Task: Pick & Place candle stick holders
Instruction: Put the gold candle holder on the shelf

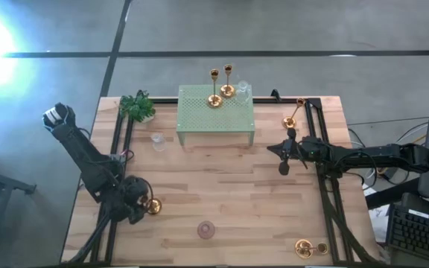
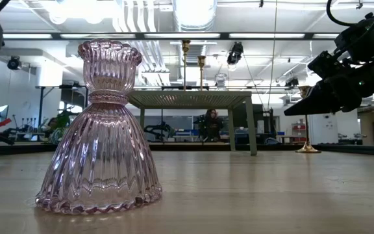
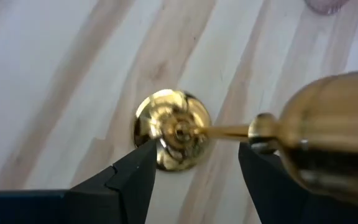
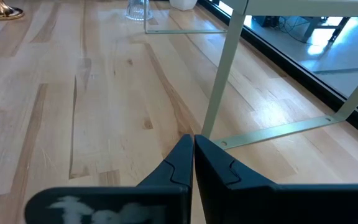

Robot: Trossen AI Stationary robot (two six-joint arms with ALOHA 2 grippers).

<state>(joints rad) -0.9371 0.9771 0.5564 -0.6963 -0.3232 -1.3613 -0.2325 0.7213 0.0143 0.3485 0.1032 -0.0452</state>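
A gold candle stick holder [image 1: 153,206] stands upright on its round base [image 3: 171,129] near the table's left front. My left gripper [image 3: 196,146] is open and slants down over it, the thin stem [image 3: 225,131] running off past the right-hand finger's tip, without touching. Its cup [image 3: 334,143] looms close to the wrist camera. Two more holders [image 1: 214,97] [image 1: 228,88] stand on a green mesh stand [image 1: 216,123]. Another [image 1: 293,117] stands at the right, and one [image 1: 307,248] stands near the front right. My right gripper [image 1: 284,162] hovers shut, right of the stand.
A pink ribbed glass holder [image 2: 102,136] stands at the front centre. A clear glass [image 1: 157,140] and a small green plant [image 1: 138,106] sit at the back left, and another clear glass [image 1: 243,91] is on the stand. Black rails [image 1: 326,186] run along both sides.
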